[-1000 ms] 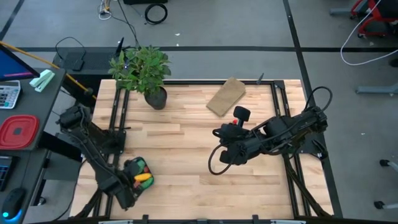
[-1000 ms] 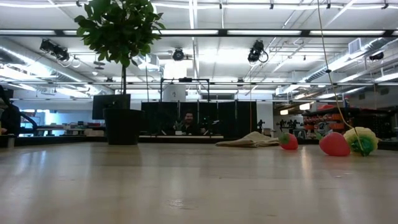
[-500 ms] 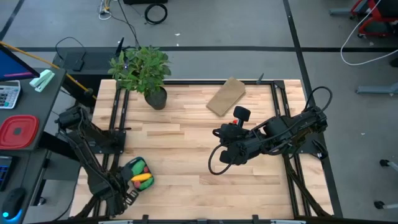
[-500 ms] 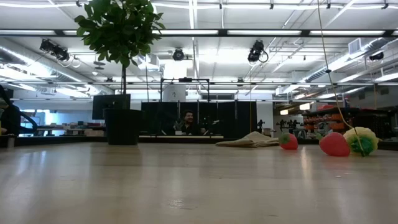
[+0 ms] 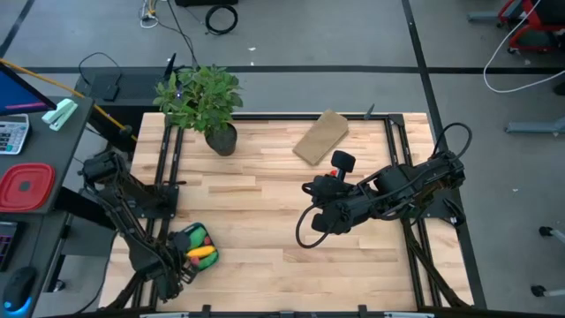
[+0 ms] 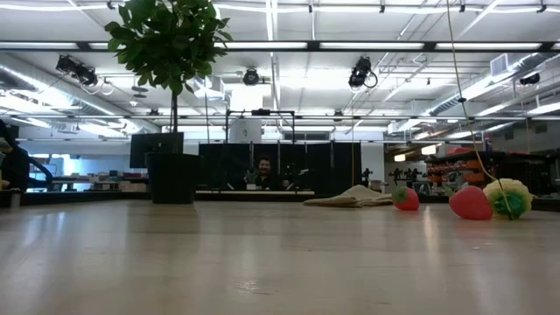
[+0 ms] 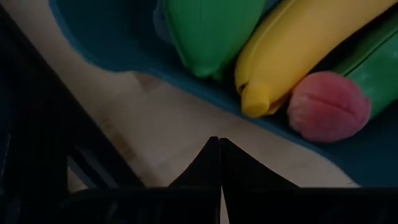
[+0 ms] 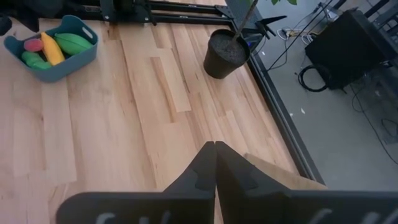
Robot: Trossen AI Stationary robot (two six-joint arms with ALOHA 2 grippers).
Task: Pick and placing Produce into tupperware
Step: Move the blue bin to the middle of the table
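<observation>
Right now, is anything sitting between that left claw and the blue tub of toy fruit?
Nothing visible. The shut left gripper hovers over bare wood just outside the tupperware, which already holds the banana.

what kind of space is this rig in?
Likely an open-plan robotics lab or workshop: exposed ceiling with strip lights, loose cables on a grey floor, and a person at a distant workstation.

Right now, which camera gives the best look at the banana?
The left wrist view: the banana shows large, lying in the blue tub between green pieces. The right wrist view shows it small; the high view shows a yellow sliver; the low view shows no banana.
</observation>
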